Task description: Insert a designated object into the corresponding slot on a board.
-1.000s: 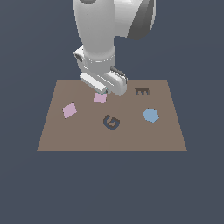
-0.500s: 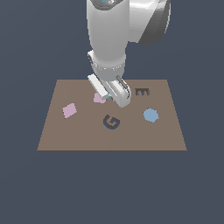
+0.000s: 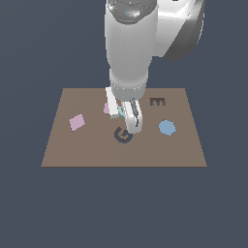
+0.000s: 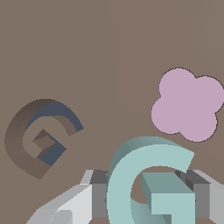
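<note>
The designated object, a pale teal G (image 4: 131, 166), sits between my gripper's (image 4: 151, 192) grey pads, which press on its two sides. In the exterior view only a sliver of the teal G (image 3: 120, 111) shows between the white fingers of the gripper (image 3: 123, 116), low over the middle of the brown board (image 3: 72, 145). The slot, a dark navy G recess (image 3: 123, 135), lies just in front of the gripper and is empty. In the wrist view the slot (image 4: 39, 135) lies a short way from the held piece.
A pink flower shape (image 4: 188, 105) lies flat on the board close beside the teal G, partly hidden by the fingers as the flower (image 3: 107, 108) in the exterior view. A pink square (image 3: 76, 122), a blue octagon (image 3: 167, 128) and a dark E recess (image 3: 157, 101) also sit on the board.
The arm has swung toward the exterior view's right and come nearer the viewer, carrying the teal G away from the flower toward the slot.
</note>
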Available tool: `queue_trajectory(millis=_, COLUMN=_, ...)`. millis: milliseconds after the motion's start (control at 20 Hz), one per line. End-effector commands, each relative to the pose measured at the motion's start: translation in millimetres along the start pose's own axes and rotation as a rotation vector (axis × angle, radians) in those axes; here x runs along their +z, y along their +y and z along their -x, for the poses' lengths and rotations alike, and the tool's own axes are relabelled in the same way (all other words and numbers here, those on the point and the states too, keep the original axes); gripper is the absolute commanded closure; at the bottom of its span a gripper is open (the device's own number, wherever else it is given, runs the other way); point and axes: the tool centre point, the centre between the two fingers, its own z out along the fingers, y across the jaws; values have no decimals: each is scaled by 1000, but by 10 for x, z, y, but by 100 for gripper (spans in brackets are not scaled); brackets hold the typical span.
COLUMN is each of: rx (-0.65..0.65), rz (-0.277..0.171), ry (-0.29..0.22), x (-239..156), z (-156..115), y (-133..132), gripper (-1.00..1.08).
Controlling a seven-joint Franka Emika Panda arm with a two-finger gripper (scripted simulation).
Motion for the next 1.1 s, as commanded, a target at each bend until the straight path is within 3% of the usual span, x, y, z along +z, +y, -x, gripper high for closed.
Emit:
queue_trajectory(millis=0, rx=95, rz=0, ry=0, x=-4, z=1, y=-113, gripper=108)
queue_trajectory(millis=550, rx=454, rz=0, ry=0, x=-12, z=-107, y=-526, gripper=108)
queue_trajectory(millis=1050, rx=646, rz=1, ry=0, x=-14, z=-237, y=-718, gripper=108)
